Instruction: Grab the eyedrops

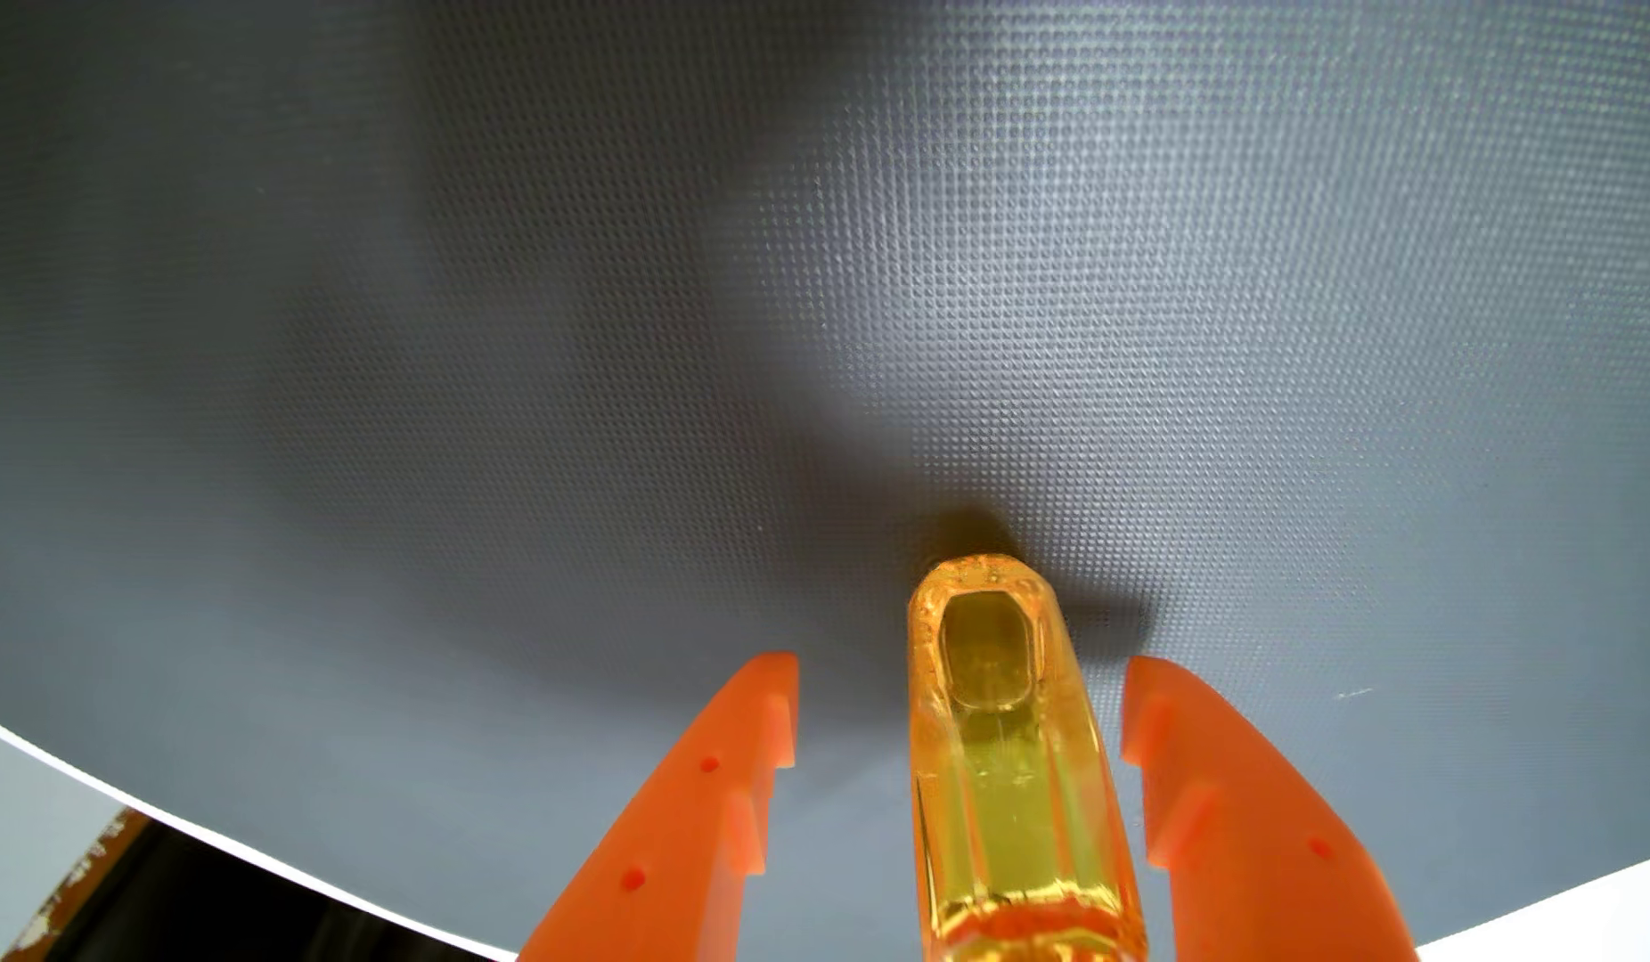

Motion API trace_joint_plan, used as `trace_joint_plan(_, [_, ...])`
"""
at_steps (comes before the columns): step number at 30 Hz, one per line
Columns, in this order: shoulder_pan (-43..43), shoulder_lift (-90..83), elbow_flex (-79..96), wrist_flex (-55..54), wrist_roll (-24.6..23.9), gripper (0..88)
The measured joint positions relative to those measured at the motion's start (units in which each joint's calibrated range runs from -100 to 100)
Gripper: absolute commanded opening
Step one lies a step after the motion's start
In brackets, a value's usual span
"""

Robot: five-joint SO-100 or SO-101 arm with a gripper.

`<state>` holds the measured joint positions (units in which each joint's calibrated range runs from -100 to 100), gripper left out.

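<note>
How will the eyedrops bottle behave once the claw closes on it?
The bottle looks like glossy, clear amber plastic, so it may slip between the orange fingers. Its rounded sides suggest it could roll on the grey mat if nudged off-centre. It looks small and liquid-filled, so probably light.

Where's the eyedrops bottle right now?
In the wrist view, the eyedrops bottle sits low and right of centre on the grey mat, between the open orange tool's two fingers, touching neither.
</note>
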<state>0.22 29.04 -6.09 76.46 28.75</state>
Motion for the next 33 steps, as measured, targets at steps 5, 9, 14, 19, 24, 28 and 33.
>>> trace_joint_plan(5, [-0.8, 0.8, -1.4, 0.2, -0.6, 1.3])
trace_joint_plan(9, [-0.7, 0.8, -1.4, 0.2, -0.8, 0.9])
trace_joint_plan(14, [-0.7, 0.8, -1.4, 0.2, -0.8, 0.7])
trace_joint_plan(19, [-0.7, 0.8, -1.9, 0.8, -1.7, 0.6])
trace_joint_plan(24, [-0.7, 0.8, -7.0, 4.7, -3.2, 0.6])
trace_joint_plan(28, [-0.5, 0.5, -12.4, 8.6, -4.7, 0.6])
trace_joint_plan(33, [1.0, -0.6, -16.7, 12.7, -9.5, 0.6])
